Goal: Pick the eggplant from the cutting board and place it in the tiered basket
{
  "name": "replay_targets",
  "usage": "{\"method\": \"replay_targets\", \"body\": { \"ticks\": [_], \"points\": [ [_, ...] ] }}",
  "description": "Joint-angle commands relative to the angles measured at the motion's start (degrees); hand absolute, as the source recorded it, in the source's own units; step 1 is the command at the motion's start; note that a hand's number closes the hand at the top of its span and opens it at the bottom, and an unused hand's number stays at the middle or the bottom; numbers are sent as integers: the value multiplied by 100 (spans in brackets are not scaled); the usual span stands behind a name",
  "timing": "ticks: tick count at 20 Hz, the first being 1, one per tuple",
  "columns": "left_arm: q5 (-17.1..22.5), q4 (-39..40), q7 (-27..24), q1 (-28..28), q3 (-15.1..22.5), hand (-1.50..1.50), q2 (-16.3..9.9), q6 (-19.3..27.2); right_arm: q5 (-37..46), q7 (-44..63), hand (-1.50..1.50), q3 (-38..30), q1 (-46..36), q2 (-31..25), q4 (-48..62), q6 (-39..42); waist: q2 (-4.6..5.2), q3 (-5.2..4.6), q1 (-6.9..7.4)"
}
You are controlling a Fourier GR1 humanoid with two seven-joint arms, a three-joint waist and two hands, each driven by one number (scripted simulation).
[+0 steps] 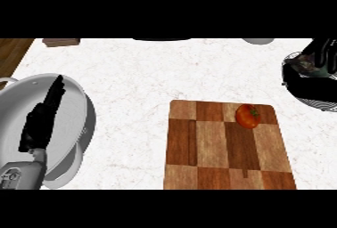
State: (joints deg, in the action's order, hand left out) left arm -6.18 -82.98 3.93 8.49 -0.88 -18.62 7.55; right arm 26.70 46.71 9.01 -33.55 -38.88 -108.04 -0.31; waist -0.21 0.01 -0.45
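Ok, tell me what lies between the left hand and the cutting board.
Head view: past the left hand, only the pan's rim, then bare counter to the cutting board.

Two hands show: the left hand (41, 119) and the right hand (324, 53). One pan (72, 133) lies under the left hand, one wire basket (309, 95) under the right. Between the hands sit one cutting board (211, 151) and one tomato (248, 116).

Grey, boxy left forearm (18, 174) ending in a slim black left hand (41, 119); black right hand (322, 52) likewise.
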Motion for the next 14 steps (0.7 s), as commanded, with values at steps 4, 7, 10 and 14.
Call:
{"method": "replay_targets", "body": {
  "ticks": [4, 7, 10, 14],
  "points": [
    [-106, -84, -255, -267, 18, 0, 146, -51, -925, -785, 150, -1253, -354, -272, 808, 801, 22, -2, 80],
    [-163, 182, -117, 96, -39, 0, 196, -39, -673, -1632, 150, -1282, -203, -441, 1358, 923, 37, -1, 67],
    [-173, -272, 320, 142, 1, 0, 188, -74, -359, -2299, 150, -1344, -459, -464, 2170, 793, 33, 1, 111],
    [-51, 63, -196, -8, -167, 0, 113, -229, 725, -2459, 150, -874, -672, -556, 2826, 387, 55, -3, 161]
  ]
}}
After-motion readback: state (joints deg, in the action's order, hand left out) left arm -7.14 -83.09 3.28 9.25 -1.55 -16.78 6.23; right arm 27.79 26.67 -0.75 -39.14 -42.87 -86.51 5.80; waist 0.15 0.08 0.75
